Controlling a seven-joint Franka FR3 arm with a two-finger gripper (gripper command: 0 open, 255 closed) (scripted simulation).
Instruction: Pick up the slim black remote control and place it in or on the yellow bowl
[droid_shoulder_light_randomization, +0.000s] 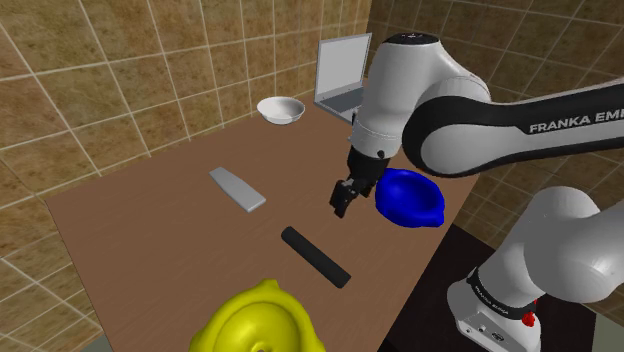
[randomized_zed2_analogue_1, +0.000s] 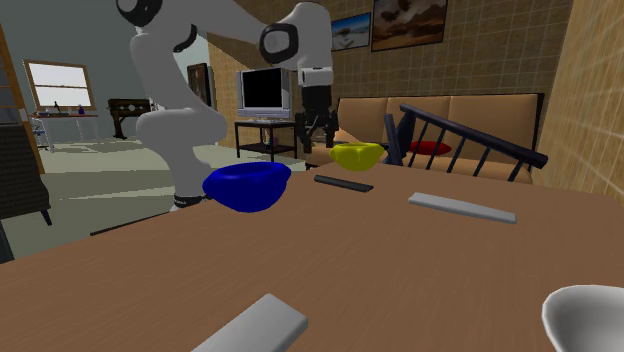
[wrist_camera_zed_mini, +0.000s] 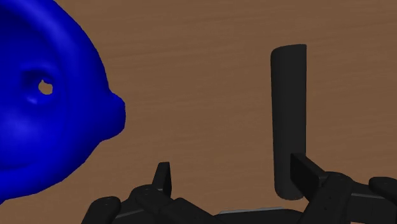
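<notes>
The slim black remote (droid_shoulder_light_randomization: 315, 256) lies flat on the brown table, between the yellow bowl (droid_shoulder_light_randomization: 258, 322) at the near edge and the blue bowl. My gripper (droid_shoulder_light_randomization: 343, 200) hangs above the table a little beyond the remote's far end, open and empty. In the wrist view the remote (wrist_camera_zed_mini: 289, 118) runs lengthwise past one fingertip (wrist_camera_zed_mini: 304, 170), outside the gap, with the other fingertip (wrist_camera_zed_mini: 163, 177) well apart from it. The second exterior view shows the remote (randomized_zed2_analogue_1: 343, 183) in front of the yellow bowl (randomized_zed2_analogue_1: 357, 155), below the gripper (randomized_zed2_analogue_1: 317, 128).
A blue bowl (droid_shoulder_light_randomization: 410, 197) sits close beside the gripper near the table's edge. A grey remote (droid_shoulder_light_randomization: 237, 188) lies toward the shoulder view's left. A white bowl (droid_shoulder_light_randomization: 281, 110) and an open laptop (droid_shoulder_light_randomization: 341, 75) stand at the back by the tiled wall.
</notes>
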